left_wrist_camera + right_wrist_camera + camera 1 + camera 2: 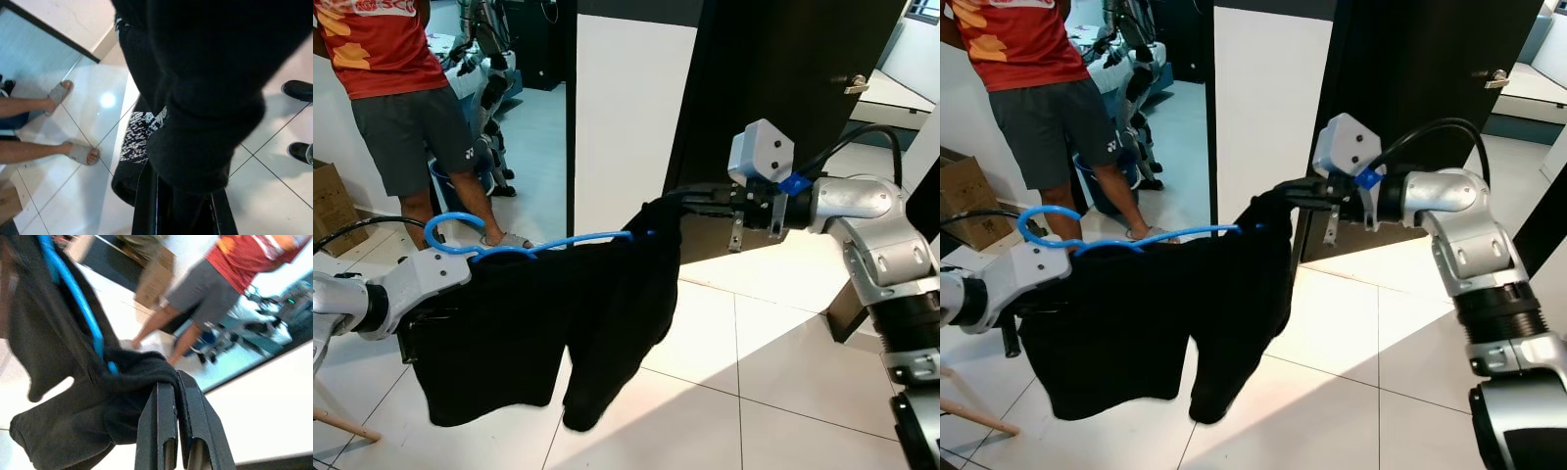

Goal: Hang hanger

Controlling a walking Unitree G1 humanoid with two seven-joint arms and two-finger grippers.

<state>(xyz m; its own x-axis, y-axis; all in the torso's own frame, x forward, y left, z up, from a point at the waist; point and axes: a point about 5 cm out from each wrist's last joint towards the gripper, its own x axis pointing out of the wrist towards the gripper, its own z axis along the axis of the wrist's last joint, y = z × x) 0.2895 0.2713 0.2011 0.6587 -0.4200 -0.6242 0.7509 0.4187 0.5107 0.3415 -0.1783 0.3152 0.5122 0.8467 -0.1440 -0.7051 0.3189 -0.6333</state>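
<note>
While the left end effector (pixel 416 338) grips the black garment's (pixel 548 323) left side (fingers closed into cloth), the blue hanger (pixel 524 245) rides along its top, and the right end effector (pixel 680 204) pinches the right shoulder shut. Nothing is hung; a rail must be found.

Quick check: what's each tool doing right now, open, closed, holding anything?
Left tool: closed on the black garment, by the blue hanger's hook end.
Right tool: closed, pinching the garment's other end.

Blue hanger (pixel 548 243), black garment (pixel 558 323), red shirt (pixel 382 44).
</note>
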